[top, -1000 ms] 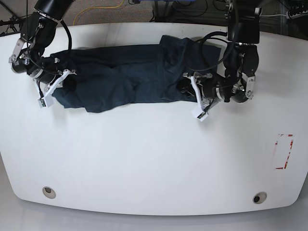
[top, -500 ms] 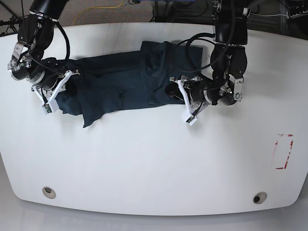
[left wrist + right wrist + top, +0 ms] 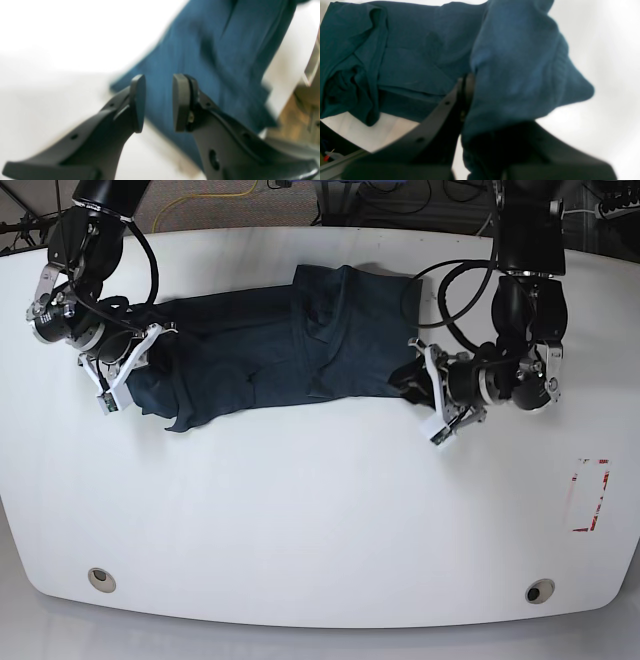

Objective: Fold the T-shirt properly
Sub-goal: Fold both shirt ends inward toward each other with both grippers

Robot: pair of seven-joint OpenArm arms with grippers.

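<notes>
The T-shirt point(image 3: 280, 345) lies bunched and wrinkled in a long band across the far half of the white tabletop point(image 3: 320, 510), running from near the left edge to a little past the middle, closer to the far edge than to the near one. Its cloth is dark navy, with folds piled up toward the centre and a loose flap hanging toward the near side at its left end.

The right gripper point(image 3: 125, 360) sits at the shirt's left end, by the tabletop's left edge. In the right wrist view its jaws are closed on a thick wad of the blue cloth point(image 3: 520, 75) — the fabric bulges out over one finger point(image 3: 445, 110) and hides the other, while the rest of the shirt spreads flat on the white surface beyond.

The left gripper point(image 3: 437, 395) is at the shirt's right end, toward the right half of the tabletop. In the left wrist view its two dark pads point(image 3: 138, 102) stand a narrow gap apart with nothing between them — the blue cloth point(image 3: 220, 62) lies beyond the fingertips, blurred, and not pinched. In the base view the gripper's white fingers lie just beside the shirt's right edge; whether they touch it cannot be told.

Near the right edge of the tabletop there is a small red-and-white marking point(image 3: 590, 495), well apart from the shirt.
</notes>
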